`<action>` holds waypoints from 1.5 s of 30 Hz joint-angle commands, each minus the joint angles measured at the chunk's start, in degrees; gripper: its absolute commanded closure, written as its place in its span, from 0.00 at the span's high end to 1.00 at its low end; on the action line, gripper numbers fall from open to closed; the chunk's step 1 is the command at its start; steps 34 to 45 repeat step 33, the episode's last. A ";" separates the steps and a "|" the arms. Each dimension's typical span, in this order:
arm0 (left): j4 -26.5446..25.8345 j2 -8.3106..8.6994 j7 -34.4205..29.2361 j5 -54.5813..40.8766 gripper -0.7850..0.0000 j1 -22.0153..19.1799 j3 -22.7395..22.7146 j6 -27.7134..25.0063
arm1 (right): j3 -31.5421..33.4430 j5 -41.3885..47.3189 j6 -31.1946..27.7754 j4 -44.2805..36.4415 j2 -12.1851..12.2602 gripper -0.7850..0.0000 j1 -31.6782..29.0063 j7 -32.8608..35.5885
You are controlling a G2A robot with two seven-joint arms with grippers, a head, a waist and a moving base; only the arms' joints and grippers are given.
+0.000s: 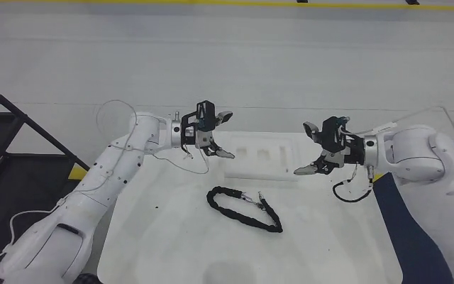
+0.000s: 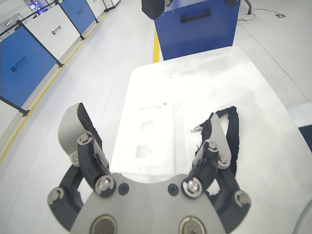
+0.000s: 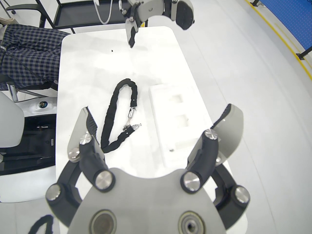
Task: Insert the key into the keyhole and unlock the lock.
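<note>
Top view: black fabric-sleeved chain lock (image 1: 245, 207) lying in a loose loop on smooth white table (image 1: 170, 241), just beside a white foam tray (image 1: 262, 165) with square recesses. Left gripper (image 1: 227, 135) and right gripper (image 1: 303, 149) hovering either side of the tray, jaws spread, nothing held.

Left wrist view: ribbed black pads (image 2: 88, 121) on curved grey fingers. Blue cabinet (image 2: 197, 32) and yellow floor stripe (image 2: 155, 47) beyond the table.

Right wrist view: bright metal end fittings (image 3: 132, 122) of the chain lock lying apart, too small to tell key from pin. Pale glossy floor (image 3: 243, 74) alongside.

Left gripper (image 1: 226, 133) held above the table's (image 1: 340, 241) left part, jaws wide apart, empty. Right gripper (image 1: 305, 150) over the right side, likewise spread, empty. They face each other, well apart.
</note>
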 commanded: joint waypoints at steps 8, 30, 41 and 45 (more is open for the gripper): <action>3.58 4.10 -13.78 -23.98 1.00 -13.56 10.72 0.00 | -9.19 3.58 0.08 9.75 -1.21 1.00 15.56 0.25; 4.87 5.36 -18.44 -30.98 1.00 -17.49 15.38 0.00 | -13.45 6.55 0.08 13.87 -1.76 1.00 20.24 0.25; 4.87 5.36 -18.44 -30.98 1.00 -17.49 15.38 0.00 | -13.45 6.55 0.08 13.87 -1.76 1.00 20.24 0.25; 4.87 5.36 -18.44 -30.98 1.00 -17.49 15.38 0.00 | -13.45 6.55 0.08 13.87 -1.76 1.00 20.24 0.25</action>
